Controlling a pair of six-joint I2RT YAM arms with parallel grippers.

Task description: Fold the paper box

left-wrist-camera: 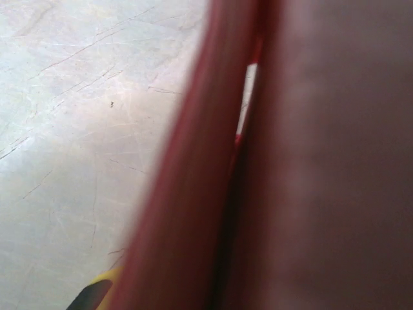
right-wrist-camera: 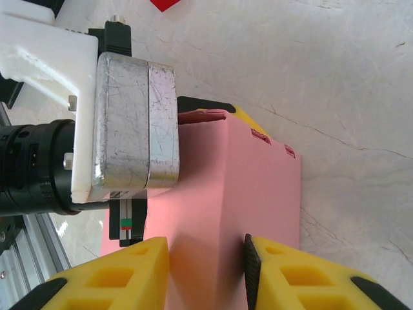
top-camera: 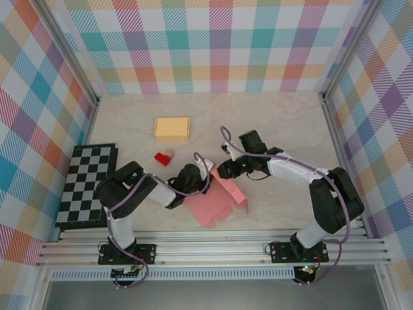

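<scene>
Pale marble table (top-camera: 277, 123), checked walls; left to right: left claw (top-camera: 191, 175) pinching narrow on pink paper box (top-camera: 216, 200) lying front centre, right claw (right-wrist-camera: 206, 258) part open, the box's raised panel between yellow fingers (right-wrist-camera: 290, 271)

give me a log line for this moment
stage: folding | left tool: shut on pink box | right tool: part open around box flap

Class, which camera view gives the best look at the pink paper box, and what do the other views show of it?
The top external view: the whole pink paper box lies on the table between both arms, its outline readable. The right wrist view shows one pink panel between the yellow fingers. The left wrist view shows blurred pink folds very close up.
</scene>
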